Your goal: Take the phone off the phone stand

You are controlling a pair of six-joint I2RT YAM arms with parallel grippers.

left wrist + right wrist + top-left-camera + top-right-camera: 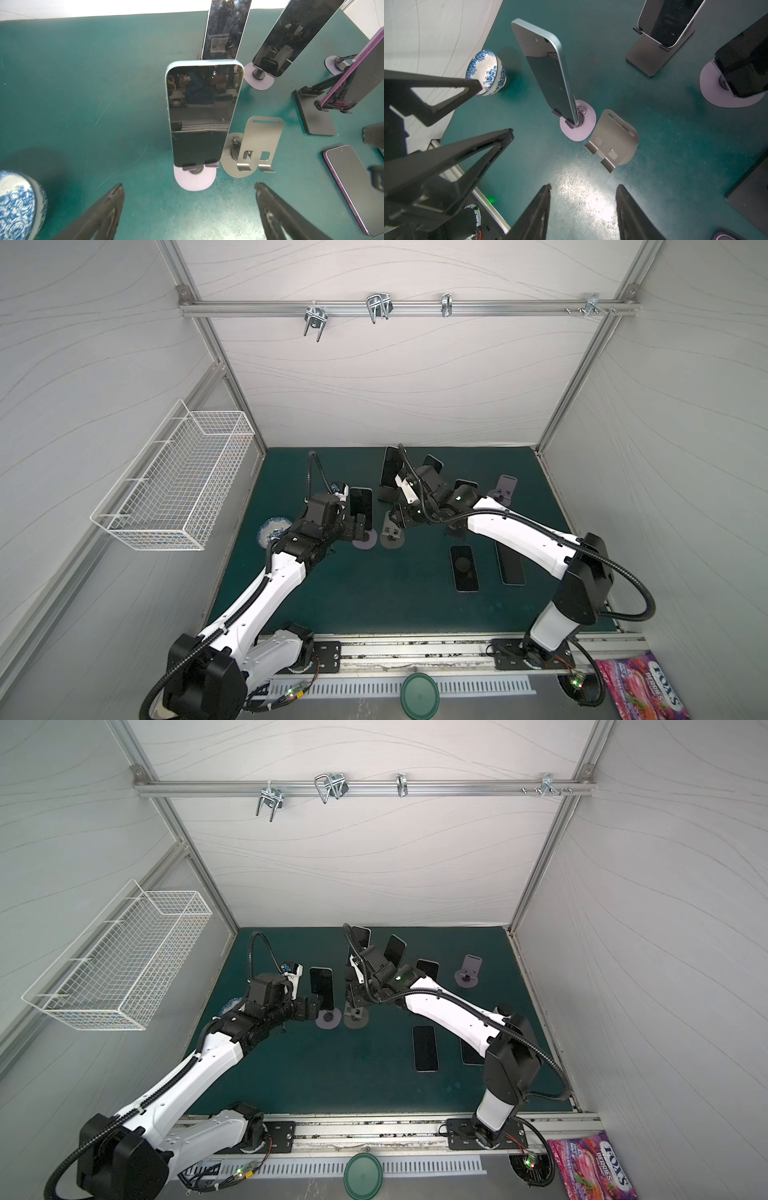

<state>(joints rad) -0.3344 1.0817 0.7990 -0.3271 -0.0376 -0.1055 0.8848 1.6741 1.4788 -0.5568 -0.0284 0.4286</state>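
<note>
The phone (202, 114) leans back in its stand (578, 131), its bottom edge caught in two small lips, which is why it sits steady with nothing gripping it. It stands a little left of the desk's (374, 597) middle, nearer the far edge than the near one.

The left hand (188, 184) faces the screen with its jaws spread wide and empty. I'd say it is lined up to close over the phone's long edges and lift it up out of the lips. The right hand (584, 185) hangs over a bare grey stand (614, 139) just beside. Its jaws are about half spread and hold nothing. Maybe it's there to steady a base, but I can't be sure.

The desk is covered in a dark green mat, scuffed, with a patch of glare under the right hand. More propped phones (390, 468) stand toward the far edge, two flat phones (464, 568) lie nearer the right edge, and a blue-and-white bowl (485, 70) sits by the left edge.

Around it are white panelled walls in an aluminium frame. A wire basket (174, 489) hangs on the left wall and a rail (415, 306) with hooks runs across the back.
</note>
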